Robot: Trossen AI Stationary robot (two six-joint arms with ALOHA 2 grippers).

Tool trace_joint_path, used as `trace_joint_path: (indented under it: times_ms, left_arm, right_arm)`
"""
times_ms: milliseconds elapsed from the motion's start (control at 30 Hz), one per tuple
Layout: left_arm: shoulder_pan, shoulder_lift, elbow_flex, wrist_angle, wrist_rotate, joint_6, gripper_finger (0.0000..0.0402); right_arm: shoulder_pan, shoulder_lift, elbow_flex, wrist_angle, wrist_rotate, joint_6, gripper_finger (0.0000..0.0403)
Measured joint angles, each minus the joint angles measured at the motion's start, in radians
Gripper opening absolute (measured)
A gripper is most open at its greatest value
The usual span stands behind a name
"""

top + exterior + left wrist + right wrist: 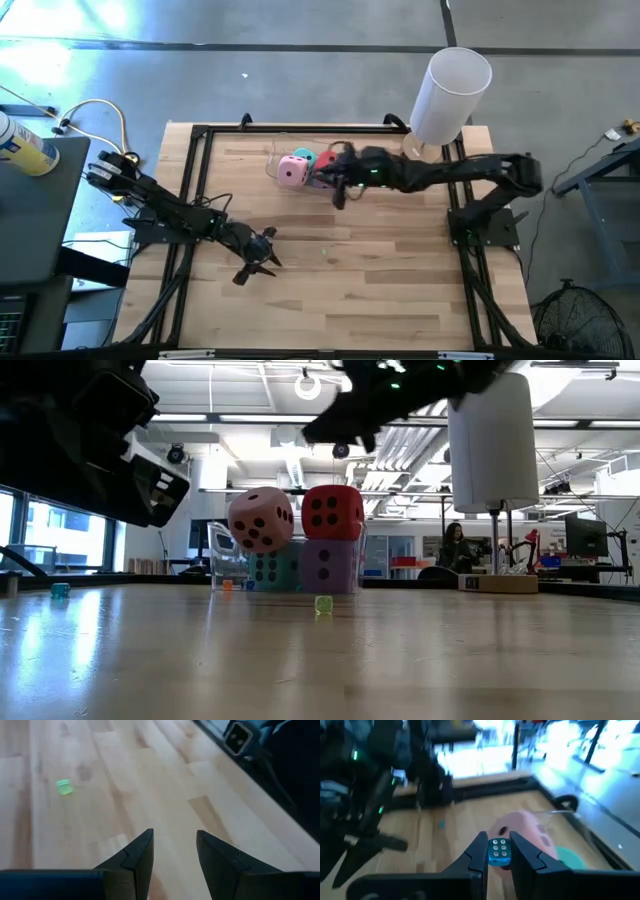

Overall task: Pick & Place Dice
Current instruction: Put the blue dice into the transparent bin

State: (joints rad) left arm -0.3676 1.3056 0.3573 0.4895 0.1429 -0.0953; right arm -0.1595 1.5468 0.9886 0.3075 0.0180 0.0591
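Hanging over a shaky pile at the far side of the worktop point(450, 660), and one bump could topple it!
The pink die point(261, 518) sits tilted on the teal die point(268, 570), with the red die point(332, 512) on the purple die point(330, 567) beside them. If I drop too low, I reckon the pink one rolls off. My right claw point(499, 838), just above them, is nearly closed and pinches a small blue die point(499, 852). My left claw point(175, 837) waits well apart, parted and holding nothing.
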Motion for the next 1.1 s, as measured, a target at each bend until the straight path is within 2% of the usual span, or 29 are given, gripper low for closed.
trace_joint_path:
  times_ms: [167,367,500,700,800,1100]
  left_arm:
    - [0.039,-0.001,0.000,-0.009,0.037,0.026,0.0144]
    - [0.079,-0.001,0.000,-0.027,0.047,0.043,0.0144]
    - [0.104,-0.001,0.000,-0.045,0.073,0.051,0.0144]
    - [0.134,-0.001,0.000,-0.056,0.095,0.053,0.0144]
    - [0.144,-0.001,0.000,-0.056,0.096,0.057,0.0144]
    - [0.136,-0.001,0.000,-0.060,0.098,0.041,0.0144]
  right_arm:
    - [-0.008,0.142,0.256,-0.310,0.135,-0.056,0.0038]
    - [-0.049,0.242,0.420,-0.428,0.169,-0.068,0.0038]
    - [-0.065,0.257,0.437,-0.470,0.216,-0.029,0.0043]
    - [-0.077,0.257,0.437,-0.490,0.231,-0.005,0.0102]
    - [-0.079,0.257,0.437,-0.490,0.233,-0.004,0.0119]
    - [-0.078,0.257,0.437,-0.493,0.140,-0.009,0.0122]
